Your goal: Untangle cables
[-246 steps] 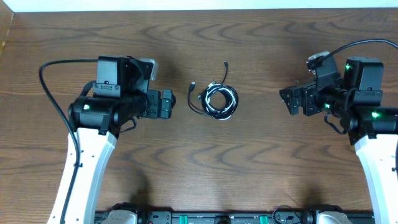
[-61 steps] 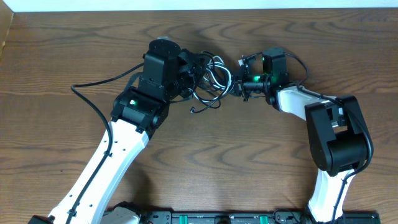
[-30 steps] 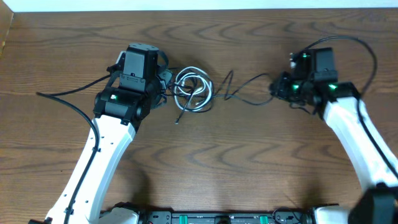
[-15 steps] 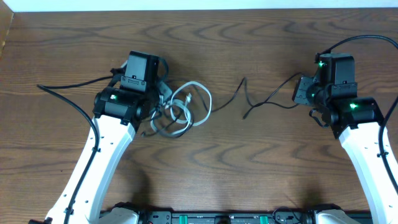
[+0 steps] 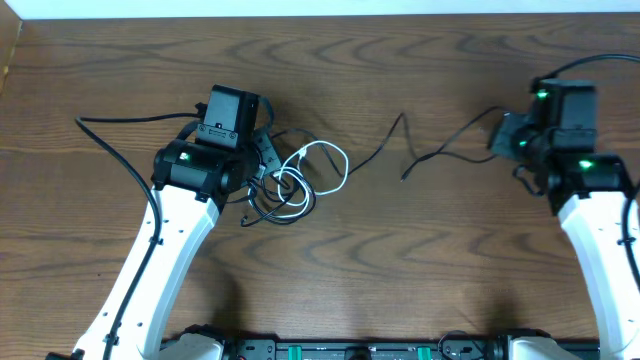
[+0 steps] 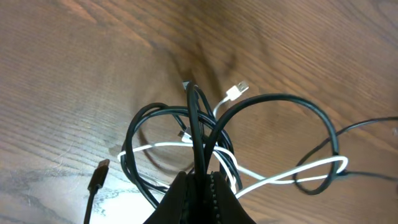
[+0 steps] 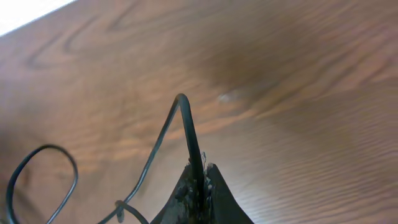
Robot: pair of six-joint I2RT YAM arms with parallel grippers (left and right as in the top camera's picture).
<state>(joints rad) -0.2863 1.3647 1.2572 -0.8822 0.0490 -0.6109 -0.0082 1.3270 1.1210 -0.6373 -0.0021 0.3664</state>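
Left gripper [image 6: 200, 177] clamps cables [image 6: 196, 124]; right gripper [image 7: 200, 172], black cord [image 7: 186, 124].

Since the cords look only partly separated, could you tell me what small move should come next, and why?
Probably draw the right end effector farther right: it is shut on the black cord, which lies slack and is looped with the white cord at the left end effector.

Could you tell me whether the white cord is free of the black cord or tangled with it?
Tangled: the white cord weaves through loops of the black cord pinched by the left tool.
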